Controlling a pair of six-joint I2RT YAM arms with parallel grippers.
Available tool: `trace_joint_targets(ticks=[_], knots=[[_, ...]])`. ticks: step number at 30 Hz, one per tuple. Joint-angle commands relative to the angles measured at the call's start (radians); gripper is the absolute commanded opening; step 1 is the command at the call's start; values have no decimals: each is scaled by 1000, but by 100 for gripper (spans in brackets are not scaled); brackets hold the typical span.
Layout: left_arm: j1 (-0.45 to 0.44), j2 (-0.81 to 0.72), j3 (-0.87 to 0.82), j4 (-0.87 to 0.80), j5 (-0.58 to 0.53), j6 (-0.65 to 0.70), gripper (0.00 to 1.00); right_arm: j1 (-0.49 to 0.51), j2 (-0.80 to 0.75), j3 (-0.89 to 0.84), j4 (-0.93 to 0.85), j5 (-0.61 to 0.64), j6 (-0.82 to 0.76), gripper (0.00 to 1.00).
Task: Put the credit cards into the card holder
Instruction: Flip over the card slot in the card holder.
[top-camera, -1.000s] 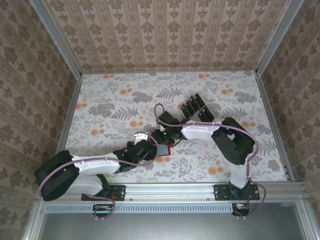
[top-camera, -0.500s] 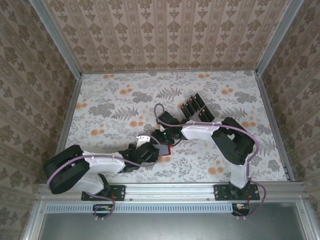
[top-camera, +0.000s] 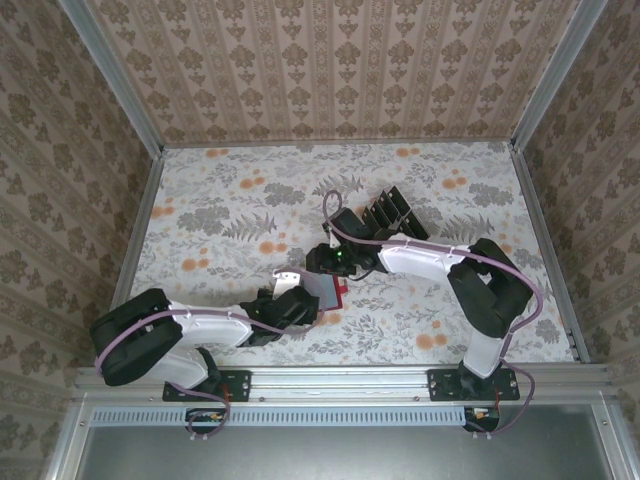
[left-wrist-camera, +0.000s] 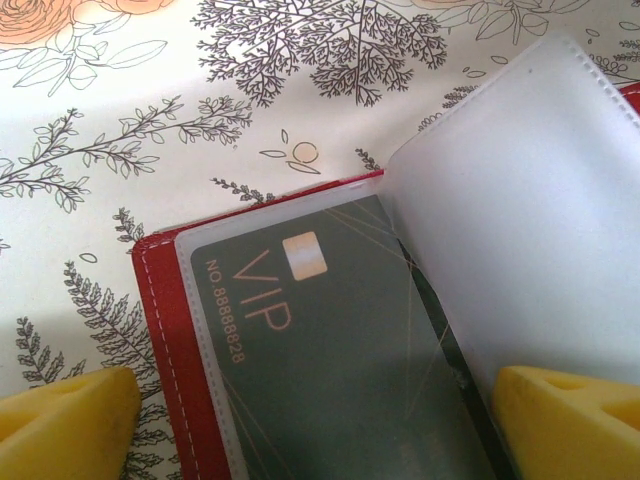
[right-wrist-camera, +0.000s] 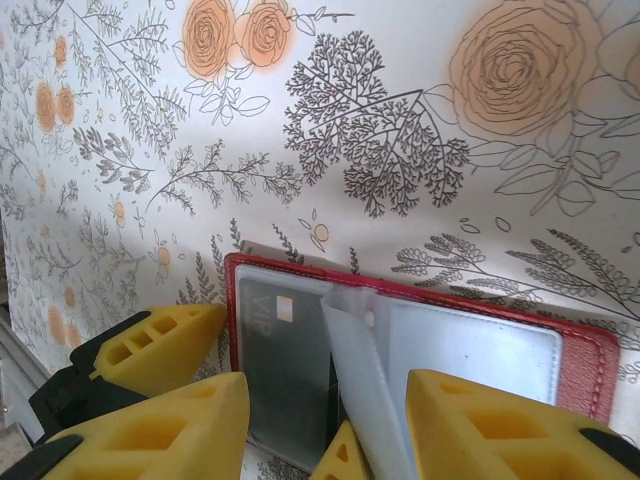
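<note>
The card holder (top-camera: 333, 294), a red wallet (left-wrist-camera: 165, 310), lies open on the table with a dark credit card (left-wrist-camera: 330, 340) marked VIP inside its left clear pocket. A loose clear pocket leaf (left-wrist-camera: 520, 220) stands up from the spine. My left gripper (left-wrist-camera: 320, 430) is open, one fingertip (left-wrist-camera: 60, 420) on the table left of the wallet and the other at the leaf. My right gripper (right-wrist-camera: 330, 430) hangs open just above the wallet (right-wrist-camera: 590, 355), the leaf (right-wrist-camera: 365, 380) between its fingers. More black cards (top-camera: 385, 212) sit in a rack at the back.
The clear tiered rack (top-camera: 400, 222) stands behind the right arm, mid-table. Both arms (top-camera: 210, 325) meet over the wallet near the table's middle front. Patterned walls close in the table on three sides, with floral cloth (top-camera: 230, 220) open at the front.
The left gripper has hardly moved. The right arm's elbow has swung to the right and its gripper has lifted slightly toward the back.
</note>
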Motion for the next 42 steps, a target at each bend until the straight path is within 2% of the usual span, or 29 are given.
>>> trace_joint_targets(ticks=[1, 12, 16, 24, 30, 35, 42], knots=[[-9, 18, -11, -41, -9, -24, 100, -3, -10, -39, -13, 11, -2, 47], [-9, 10, -20, -36, -16, -24, 100, 7, 51, -51, 36, -48, 17, 48], [-9, -49, -20, -68, -37, -16, 100, 20, 55, -43, 37, -59, 21, 47], [-1, -452, -64, -302, -158, -92, 100, 79, 59, 1, 25, -59, 45, 48], [35, -729, -115, -468, -170, -140, 100, 138, 124, 92, -1, -38, 61, 48], [57, -838, -151, -525, -154, -162, 100, 177, 195, 178, -41, -18, 64, 48], [68, -853, -153, -544, -137, -161, 100, 193, 268, 239, -71, 1, 63, 48]])
